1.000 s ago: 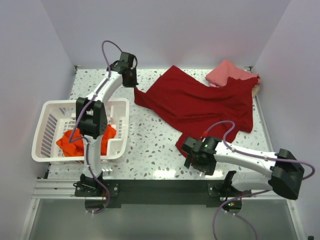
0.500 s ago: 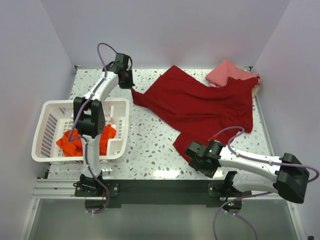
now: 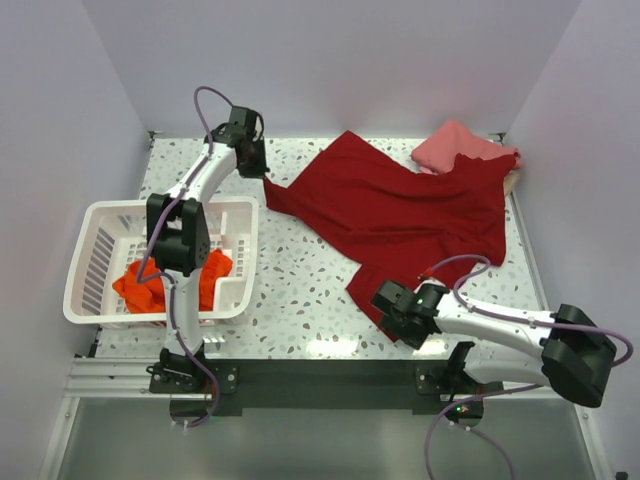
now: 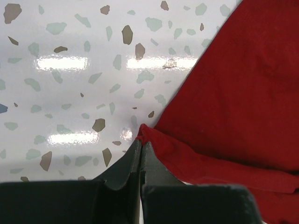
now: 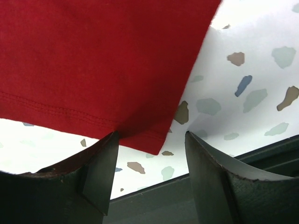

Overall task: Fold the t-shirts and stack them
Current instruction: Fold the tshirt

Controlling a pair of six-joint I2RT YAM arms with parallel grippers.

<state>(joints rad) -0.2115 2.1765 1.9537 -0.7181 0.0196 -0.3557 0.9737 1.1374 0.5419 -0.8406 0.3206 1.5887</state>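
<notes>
Crimson shirt (image 3: 400,210) | left gripper (image 4: 141,143) pinching its corner, arm outstretched | right gripper (image 5: 150,136) spread, low, straddling its edge

- The large t-shirt (image 3: 400,210) spreads from centre to right, before me.
- The basket (image 3: 85,270) at left holds a second t-shirt (image 3: 140,285).
- The folded t-shirts (image 3: 450,148) lie upper right.

left gripper (image 4: 141,145) clamped; right gripper (image 5: 152,137) (low) parted

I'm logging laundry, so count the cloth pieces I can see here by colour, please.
Large dark crimson t-shirt, spread out: 1
Bright orange-red cloth bundled in the white slotted plastic basket: 1
Folded pink cloth: 1
Tan cloth edge: 1
Total: 4
</notes>
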